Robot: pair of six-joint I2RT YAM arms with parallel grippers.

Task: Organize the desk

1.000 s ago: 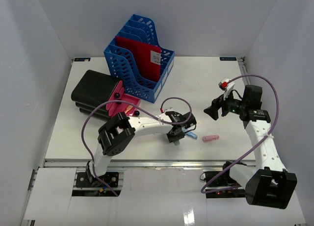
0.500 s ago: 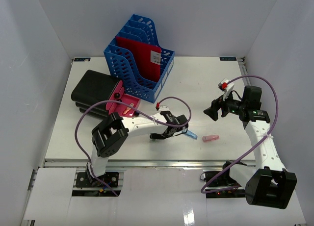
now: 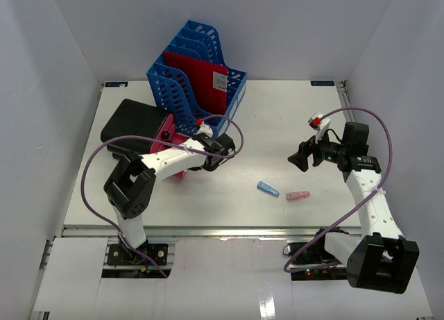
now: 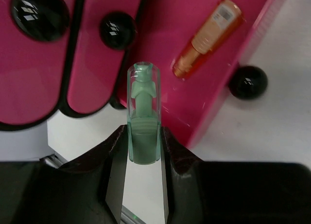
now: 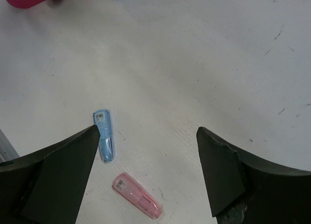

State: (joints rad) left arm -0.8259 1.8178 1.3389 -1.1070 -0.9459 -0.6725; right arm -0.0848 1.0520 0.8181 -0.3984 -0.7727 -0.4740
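Desk [image 3: 277, 112]: a white tabletop, being viewed from above between white walls, with both arm bases being carried at its near rail. Its far left part is being occupied by a blue file rack [image 3: 191, 84], in which a red folder [image 3: 206, 80] is being held upright. A black drawer cabinet is being shown to the left of the rack. A pink box [image 3: 173, 143] is lying just in front of the rack and is being partly hidden by the left arm. An orange tube [image 4: 206, 39] is being carried on the pink box.

Left gripper [image 4: 143, 136]: is being held at the box's edge, its fingers being pressed narrow onto a green stick [image 4: 143, 112] that is pointing out past the fingertips.

A blue stick [image 3: 267, 189] and a pink stick [image 3: 298, 195] are being shown lying flat on bare tabletop toward the front middle, near one another but apart.

Right gripper [image 3: 300, 157]: is being held above the desk, beyond those two sticks, its jaws being spread wide with nothing between them.
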